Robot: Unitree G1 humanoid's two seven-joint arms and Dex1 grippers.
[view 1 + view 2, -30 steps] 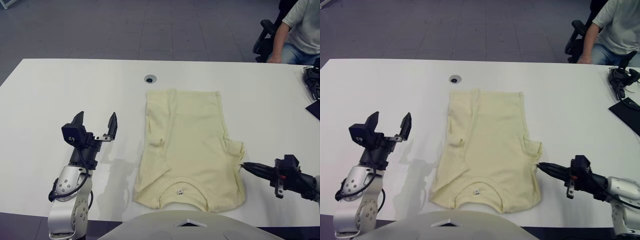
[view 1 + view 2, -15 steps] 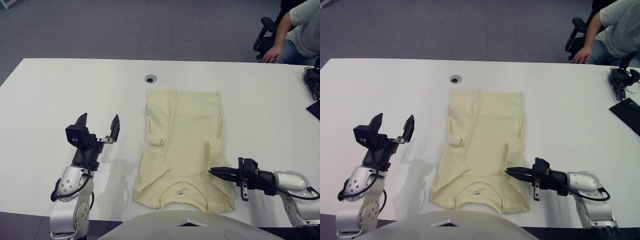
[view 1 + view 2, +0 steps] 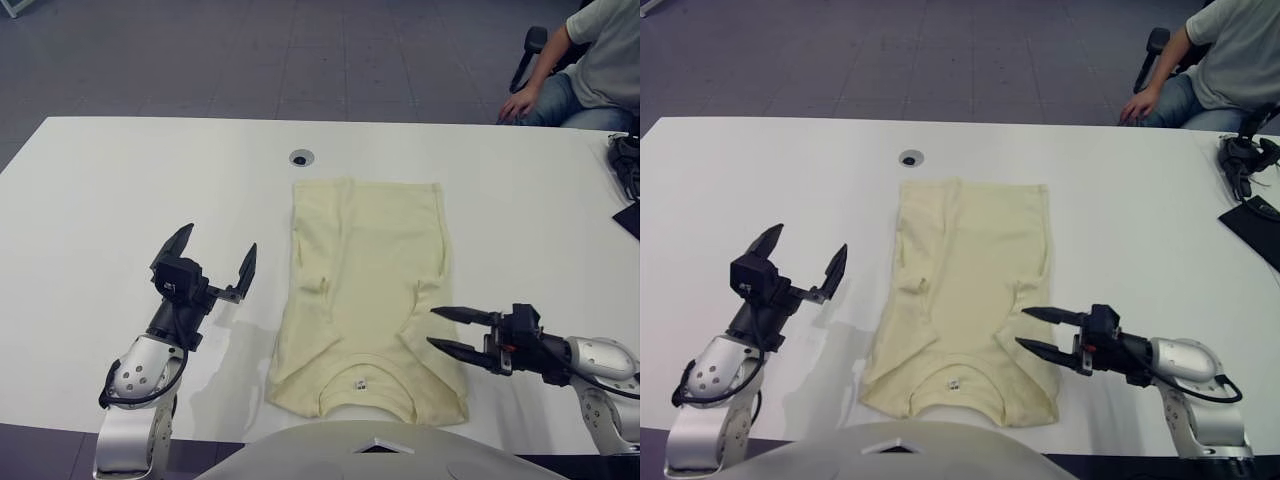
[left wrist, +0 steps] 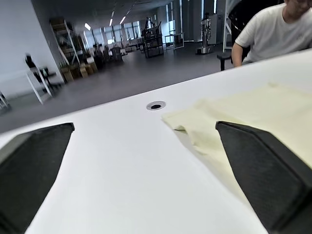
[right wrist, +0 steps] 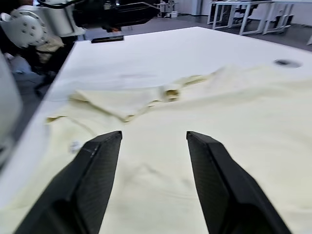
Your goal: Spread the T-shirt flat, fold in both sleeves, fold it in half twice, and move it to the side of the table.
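Observation:
A pale yellow T-shirt point(image 3: 365, 290) lies flat on the white table point(image 3: 120, 200), collar toward me, with both sleeves folded in over its body. My right gripper point(image 3: 445, 331) stands open at the shirt's right edge, its fingertips over the folded right sleeve, holding nothing. In the right wrist view its dark fingers point(image 5: 97, 170) hover over the cloth point(image 5: 234, 126). My left gripper point(image 3: 214, 250) is open above bare table, a hand's width left of the shirt. The left wrist view shows the shirt point(image 4: 253, 112) beyond its own fingers point(image 4: 263, 165).
A round cable grommet point(image 3: 299, 158) sits in the table just beyond the shirt's hem. Dark objects point(image 3: 1245, 160) lie at the table's far right edge. A seated person point(image 3: 590, 60) is behind the far right corner. Wide bare table lies left of the shirt.
My right gripper carried the right sleeve inward over the shirt, let it go and opened, then drew back slightly right. My left gripper shifted right and nearer the shirt, still open.

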